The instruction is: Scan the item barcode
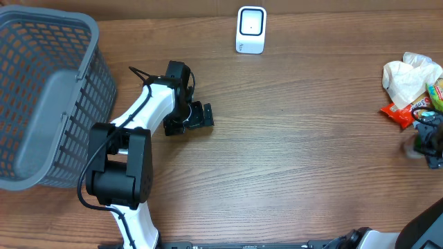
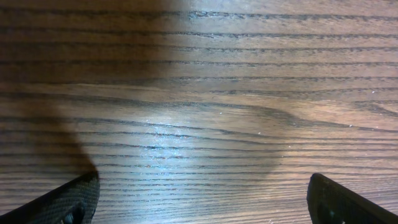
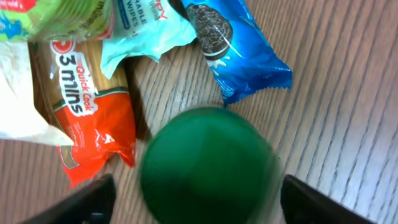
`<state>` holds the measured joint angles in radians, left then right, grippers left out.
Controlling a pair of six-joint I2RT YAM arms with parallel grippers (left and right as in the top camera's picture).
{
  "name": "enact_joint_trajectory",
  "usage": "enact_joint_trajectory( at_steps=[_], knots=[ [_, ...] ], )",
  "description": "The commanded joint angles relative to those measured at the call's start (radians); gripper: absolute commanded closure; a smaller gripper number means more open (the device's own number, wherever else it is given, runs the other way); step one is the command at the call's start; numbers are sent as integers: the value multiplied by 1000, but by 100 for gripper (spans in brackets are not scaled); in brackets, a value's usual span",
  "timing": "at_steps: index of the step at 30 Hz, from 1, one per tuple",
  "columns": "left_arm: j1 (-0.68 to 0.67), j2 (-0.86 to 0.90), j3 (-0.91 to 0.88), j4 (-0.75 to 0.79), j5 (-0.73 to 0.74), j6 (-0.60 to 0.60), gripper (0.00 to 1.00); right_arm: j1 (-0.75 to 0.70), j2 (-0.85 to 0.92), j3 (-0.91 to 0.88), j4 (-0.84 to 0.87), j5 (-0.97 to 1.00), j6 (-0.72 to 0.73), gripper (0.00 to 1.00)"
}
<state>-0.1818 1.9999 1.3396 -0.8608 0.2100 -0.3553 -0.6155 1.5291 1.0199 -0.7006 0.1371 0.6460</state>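
L gripper (image 1: 197, 117) wide open over bare table (image 1: 291, 159), mid-left, holding nothing; R gripper (image 3: 199, 190) at table's right edge, fingers (image 3: 93, 199) spread, gap each side of green round item (image 3: 208, 165), so not gripping; item blurred, just beside orange noodle pkt (image 3: 93, 118) and blue cookie pkt (image 3: 249, 50); white scanner (image 1: 250, 30) by far edge, centre; grey basket (image 1: 41, 97) at left edge.
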Motion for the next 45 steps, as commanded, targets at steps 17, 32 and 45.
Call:
enact_joint_trajectory(
  at_steps=[17, 32, 45],
  knots=[
    [-4, 33, -21, -6, 27, 19, 0, 10, -167, 8, 20, -107, -32, 0],
    [-4, 33, -21, 9, -42, 35, 0, 374, -871, 8, 2, -123, -361, 0],
    [-4, 33, -21, 93, -34, 73, 0, 437, -950, 8, -122, -367, -354, 0]
  ],
)
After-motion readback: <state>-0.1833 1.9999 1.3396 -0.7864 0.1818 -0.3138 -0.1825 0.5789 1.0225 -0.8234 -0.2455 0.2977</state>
